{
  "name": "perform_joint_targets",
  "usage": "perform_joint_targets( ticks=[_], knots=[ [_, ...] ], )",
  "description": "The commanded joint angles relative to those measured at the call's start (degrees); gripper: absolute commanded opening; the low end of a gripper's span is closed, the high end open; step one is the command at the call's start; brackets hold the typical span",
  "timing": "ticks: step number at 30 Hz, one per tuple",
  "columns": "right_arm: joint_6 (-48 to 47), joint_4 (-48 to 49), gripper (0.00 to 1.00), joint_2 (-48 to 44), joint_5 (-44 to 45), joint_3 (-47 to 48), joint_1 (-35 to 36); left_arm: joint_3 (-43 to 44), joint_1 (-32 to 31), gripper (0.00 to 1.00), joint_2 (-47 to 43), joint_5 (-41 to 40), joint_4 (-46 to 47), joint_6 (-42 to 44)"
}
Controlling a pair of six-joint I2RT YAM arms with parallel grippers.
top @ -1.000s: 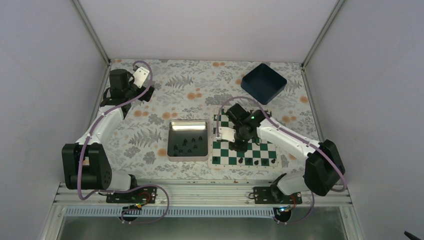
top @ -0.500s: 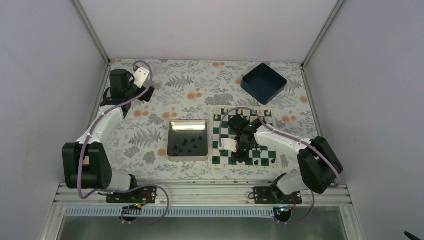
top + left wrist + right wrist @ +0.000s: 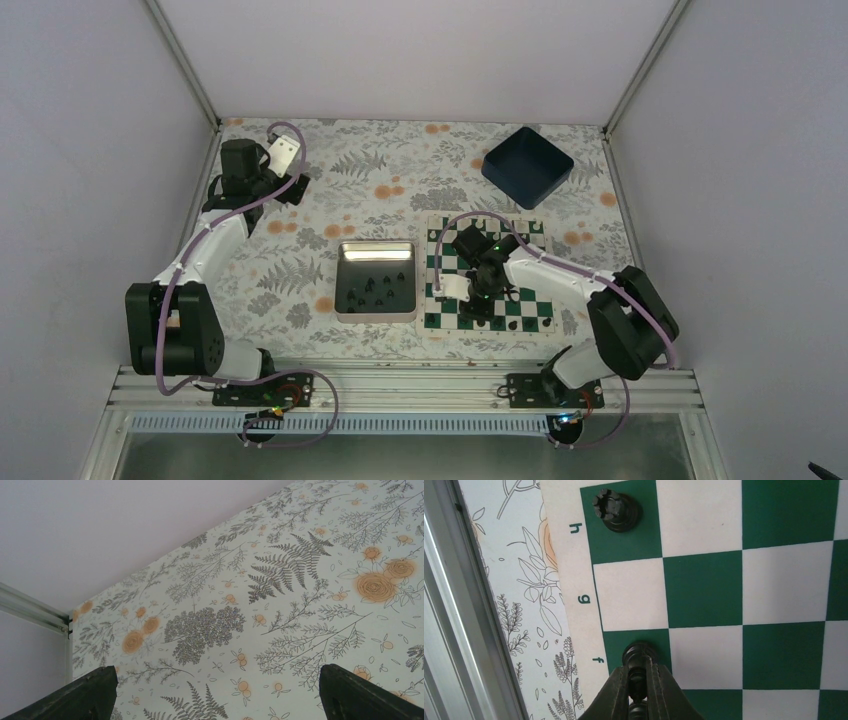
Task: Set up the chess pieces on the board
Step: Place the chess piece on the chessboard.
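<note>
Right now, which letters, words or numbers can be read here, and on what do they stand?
"h": board's white border, beside the standing black piece.
"g": same border, beside an empty white square.
"f": same border, beside the piece in the right gripper.
Other views: nothing readable.

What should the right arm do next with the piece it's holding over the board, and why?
Probably lower slightly, then open and release. The right gripper is shut on a black piece lined up with the green f square in the edge row of the board, and the rook stands on h. Whether the piece touches down yet is unclear.
</note>
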Motion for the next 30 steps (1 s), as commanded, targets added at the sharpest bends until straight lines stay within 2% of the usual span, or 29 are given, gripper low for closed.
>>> perform_joint_targets(
  ticks=[1,24,26,30],
  knots=[
    [-1.26,-0.12,0.08,0.96,-0.5,1.17,0.03,0.79,-0.12,1.0,0.65,0.13,0.44,0.23],
    [-1.24,-0.49,0.11,1.95,-0.43,0.38,0.03,0.78,-0.12,1.0,0.56,0.02,0.33,0.23],
    [-1.27,-0.48,0.16,1.94,-0.18,0.33,0.03,0.8,-0.12,1.0,0.57,0.0,0.37,0.24],
    [-1.21,-0.65,0.34,0.71,0.57,0.82,0.03,0.78,-0.12,1.0,0.72,0.0,0.35,0.31]
  ],
)
